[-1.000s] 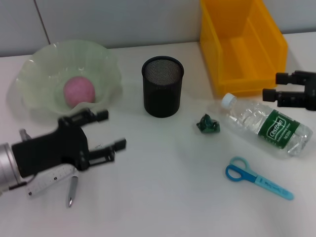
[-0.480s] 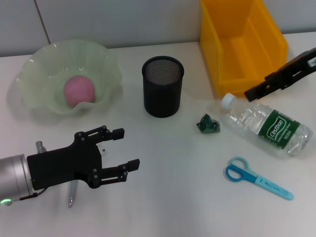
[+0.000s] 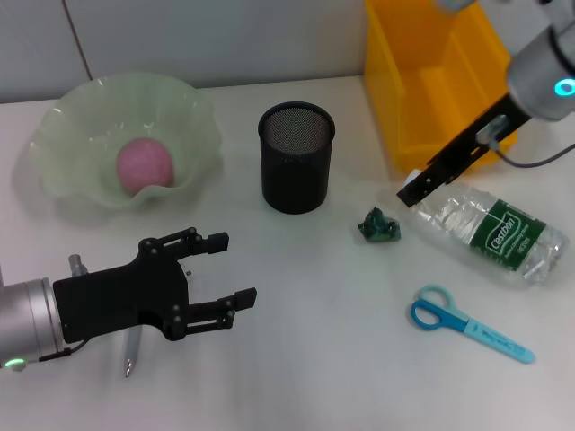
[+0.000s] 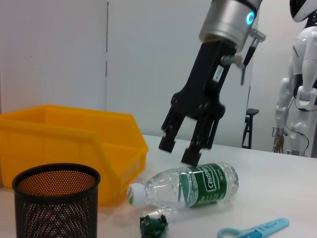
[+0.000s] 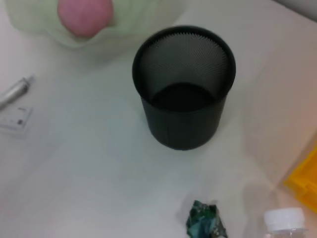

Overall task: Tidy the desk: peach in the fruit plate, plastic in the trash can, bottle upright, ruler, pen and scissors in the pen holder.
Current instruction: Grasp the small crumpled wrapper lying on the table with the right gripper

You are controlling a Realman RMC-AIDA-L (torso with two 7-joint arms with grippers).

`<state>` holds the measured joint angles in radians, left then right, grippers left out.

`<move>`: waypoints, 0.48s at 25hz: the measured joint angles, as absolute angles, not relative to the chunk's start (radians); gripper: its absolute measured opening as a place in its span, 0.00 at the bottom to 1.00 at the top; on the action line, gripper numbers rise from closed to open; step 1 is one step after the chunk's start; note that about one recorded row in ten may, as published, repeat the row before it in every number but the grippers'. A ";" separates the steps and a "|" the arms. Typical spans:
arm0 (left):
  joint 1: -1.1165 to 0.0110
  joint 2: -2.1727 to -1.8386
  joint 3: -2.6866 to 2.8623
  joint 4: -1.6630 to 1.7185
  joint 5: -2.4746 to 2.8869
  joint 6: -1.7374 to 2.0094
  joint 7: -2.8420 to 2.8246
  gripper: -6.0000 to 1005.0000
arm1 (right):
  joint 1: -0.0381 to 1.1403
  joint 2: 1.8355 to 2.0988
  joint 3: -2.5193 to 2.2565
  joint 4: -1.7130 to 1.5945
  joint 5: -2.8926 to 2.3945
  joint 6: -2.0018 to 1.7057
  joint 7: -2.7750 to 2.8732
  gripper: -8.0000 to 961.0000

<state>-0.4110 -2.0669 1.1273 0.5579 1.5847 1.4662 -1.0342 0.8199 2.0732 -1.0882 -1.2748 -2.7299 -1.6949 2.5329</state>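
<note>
The white desk [image 3: 305,359] carries a pale green bowl [image 3: 193,126] at ten o'clock, a black mesh cup [image 3: 296,171] near the centre, and a yellow bin [image 3: 395,99] at one o'clock. A clear bottle [image 3: 490,233] lies on its side at three o'clock, with a crumpled green scrap [image 3: 378,225] just beside its cap end. Blue scissors [image 3: 467,325] lie at four o'clock, and a pen [image 3: 131,352] at eight o'clock.
</note>
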 joint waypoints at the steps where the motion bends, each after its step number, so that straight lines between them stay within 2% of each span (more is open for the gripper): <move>1: -0.411 -2.067 1.127 0.558 1.585 1.466 -1.034 0.81 | 0.828 2.073 -1.096 -1.246 -2.740 -1.676 2.533 0.82; 12: -0.415 -2.066 1.128 0.558 1.585 1.460 -1.034 0.81 | 0.887 2.074 -1.143 -1.021 -2.750 -1.501 2.531 0.82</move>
<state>-0.4148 -2.0662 1.1275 0.5584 1.5846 1.4598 -1.0338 0.8872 2.0741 -1.1427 -1.0208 -2.7500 -1.5007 2.5313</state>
